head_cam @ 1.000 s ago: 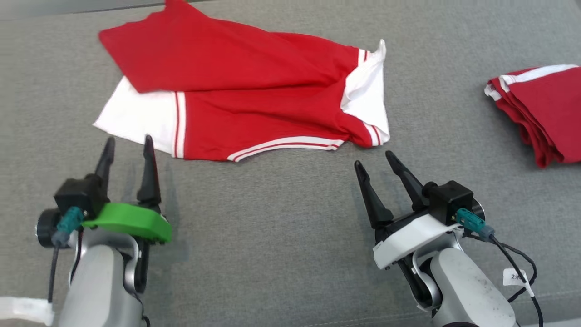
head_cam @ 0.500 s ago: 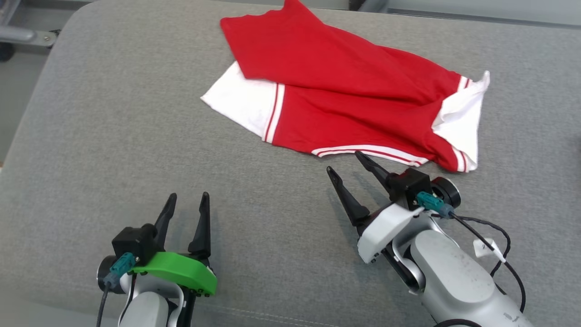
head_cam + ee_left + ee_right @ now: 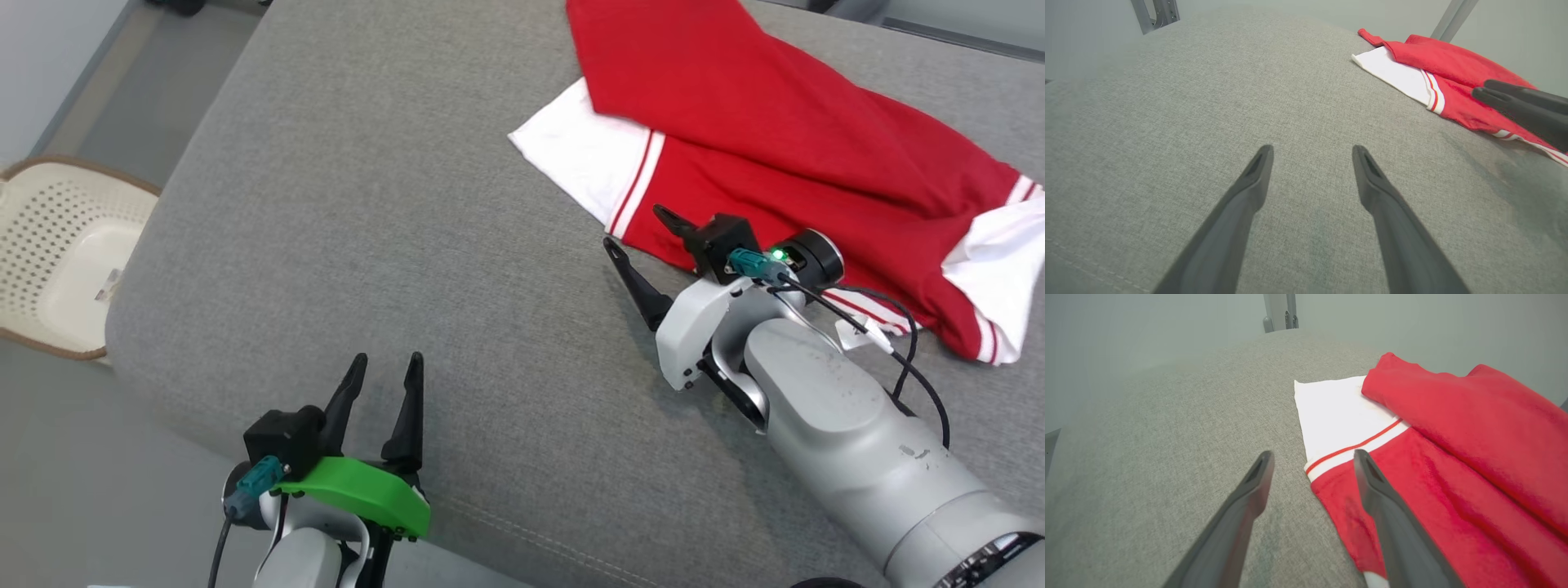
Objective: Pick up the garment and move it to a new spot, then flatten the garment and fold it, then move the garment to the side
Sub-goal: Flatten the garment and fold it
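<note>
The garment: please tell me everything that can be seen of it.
The garment is soft red cloth with white panels and thin striped borders. It lies loosely, not flat, one red layer folded slantwise over the rest, on the grey padded surface. The open right claw straddles its near edge beside a white panel; contact cannot be told.

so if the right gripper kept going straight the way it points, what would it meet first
Probably the red and white fabric garment: the right gripper points at its near edge, fingers open astride it, though height is unclear.
</note>
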Controlling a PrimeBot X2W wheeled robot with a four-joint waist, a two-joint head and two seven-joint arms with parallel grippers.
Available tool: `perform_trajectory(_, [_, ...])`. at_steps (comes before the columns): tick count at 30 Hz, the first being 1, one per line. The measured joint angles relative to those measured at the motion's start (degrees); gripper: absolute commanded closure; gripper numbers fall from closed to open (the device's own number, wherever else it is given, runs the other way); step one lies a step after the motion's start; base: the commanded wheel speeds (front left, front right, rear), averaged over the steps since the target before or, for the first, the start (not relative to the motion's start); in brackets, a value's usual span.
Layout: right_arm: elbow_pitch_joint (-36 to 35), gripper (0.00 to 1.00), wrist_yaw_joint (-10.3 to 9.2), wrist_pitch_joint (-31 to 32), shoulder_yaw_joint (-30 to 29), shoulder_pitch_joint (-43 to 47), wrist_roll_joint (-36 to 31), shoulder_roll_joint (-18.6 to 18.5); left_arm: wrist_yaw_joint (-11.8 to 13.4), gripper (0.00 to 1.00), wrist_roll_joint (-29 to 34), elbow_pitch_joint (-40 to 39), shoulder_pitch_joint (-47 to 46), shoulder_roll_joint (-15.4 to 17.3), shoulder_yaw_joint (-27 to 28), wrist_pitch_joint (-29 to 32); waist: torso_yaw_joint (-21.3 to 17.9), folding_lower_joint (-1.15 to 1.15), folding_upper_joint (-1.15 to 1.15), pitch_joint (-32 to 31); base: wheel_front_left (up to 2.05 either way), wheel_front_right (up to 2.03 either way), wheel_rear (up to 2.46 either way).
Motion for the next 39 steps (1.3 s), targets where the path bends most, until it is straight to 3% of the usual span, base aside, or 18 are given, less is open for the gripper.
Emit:
perform_trajectory(13, [14.0, 0.0, 0.0, 2.3, 3.4, -7.9, -1.1, -0.7, 1.4, 0.0, -3.8, -0.1, 0.0, 0.0, -3.4, 0.0, 6.6, 0.0, 0.0, 4.0, 0.0, 0.0, 0.0])
perform_trajectory(14, [14.7, 0.04, 0.0, 2.3, 3.5, -8.4, -1.1, -0.5, 1.4, 0.0, -3.8, -0.1, 0.0, 0.0, -3.4, 0.0, 6.8, 0.0, 0.0, 4.3, 0.0, 0.0, 0.0])
perform_trajectory(15, [15.4, 0.3, 0.0, 2.4, 3.7, -8.9, -1.4, -0.5, 1.5, 0.0, -3.8, -0.1, 0.0, 0.0, -3.4, 0.0, 6.9, 0.0, 0.0, 4.5, 0.0, 0.0, 0.0])
perform_trajectory(16, [16.6, 0.77, -0.01, 2.5, 3.8, -9.6, -1.5, 0.1, 1.6, 0.0, -3.9, -0.1, 0.0, 0.0, -3.1, 0.0, 6.9, 0.0, 0.0, 4.8, 0.0, 0.0, 0.0])
perform_trajectory(17, [17.2, 1.0, -0.01, 2.5, 3.9, -9.7, -1.5, 0.3, 1.6, 0.0, -3.9, -0.1, -0.1, 0.0, -3.0, 0.0, 6.7, 0.0, 0.0, 4.9, 0.0, 0.0, 0.0])
perform_trajectory(25, [18.2, 1.0, -0.02, 0.2, 4.6, -9.0, -0.8, 1.8, 1.6, 0.0, -1.2, 0.2, -0.5, -0.1, -1.2, 0.0, 3.7, 0.0, 0.0, 3.7, 0.0, 0.0, 0.0])
perform_trajectory(32, [8.3, 1.0, -0.02, -0.8, 11.8, -1.0, 3.4, 2.2, 0.3, 0.0, 1.6, 1.6, 0.3, -0.1, 1.1, 0.0, -0.4, 0.0, 0.0, 0.3, 0.0, 0.0, 0.0])
perform_trajectory(39, [-2.6, 1.0, 0.01, -0.9, 18.3, 7.1, 9.0, -6.1, -0.8, 0.0, 3.9, 3.2, 2.1, -0.1, 4.1, 0.0, -6.9, 0.0, 0.0, -3.5, 0.0, 0.0, 0.0])
